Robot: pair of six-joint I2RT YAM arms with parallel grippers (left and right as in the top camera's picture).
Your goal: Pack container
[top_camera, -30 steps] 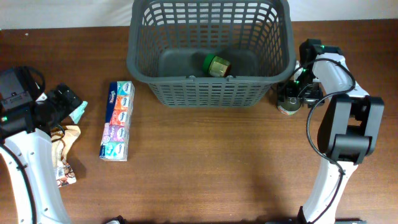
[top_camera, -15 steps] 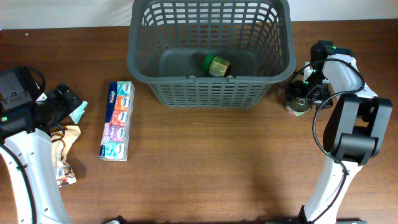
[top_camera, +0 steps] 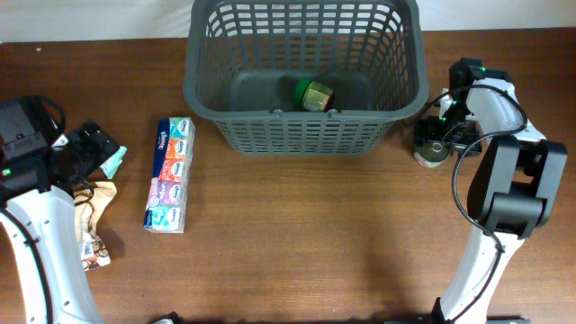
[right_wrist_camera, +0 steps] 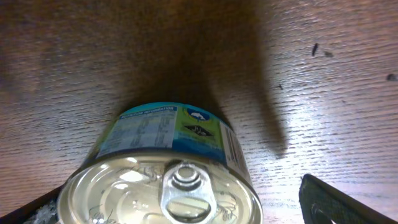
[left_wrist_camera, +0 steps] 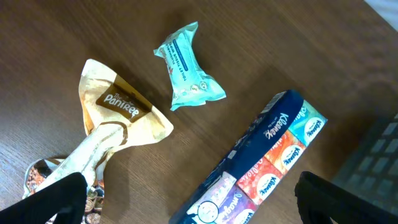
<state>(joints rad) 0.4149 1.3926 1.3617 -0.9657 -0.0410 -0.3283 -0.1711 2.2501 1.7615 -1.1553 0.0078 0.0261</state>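
Observation:
The container (top_camera: 304, 126), a large dark grey slotted basket, stands at the back centre with a green-lidded, gold-brown jar (top_camera: 315, 94) lying on its floor. Just to its right, my right gripper (top_camera: 434, 142) hangs open over a tin can (top_camera: 430, 155). In the right wrist view the can (right_wrist_camera: 168, 168) with its pull-tab lid sits between the jaws of the gripper (right_wrist_camera: 180, 214), and there is a gap to the right finger (right_wrist_camera: 348, 205). My left gripper (top_camera: 97, 151) is open at the far left and holds nothing. Its fingers (left_wrist_camera: 348, 196) frame a multipack of tissues (left_wrist_camera: 261, 168).
The tissue multipack (top_camera: 170, 174) lies left of the basket. A teal wrapped packet (left_wrist_camera: 186, 65) and a cream snack bag (left_wrist_camera: 115, 118) lie near the left gripper. Bare brown table (top_camera: 306, 234) stretches across the front. The basket's corner (left_wrist_camera: 379, 162) shows at the left wrist view's right edge.
The right gripper and the can under it stand slightly further right than a second ago, with no movement in the last half second. The left arm has stayed still.

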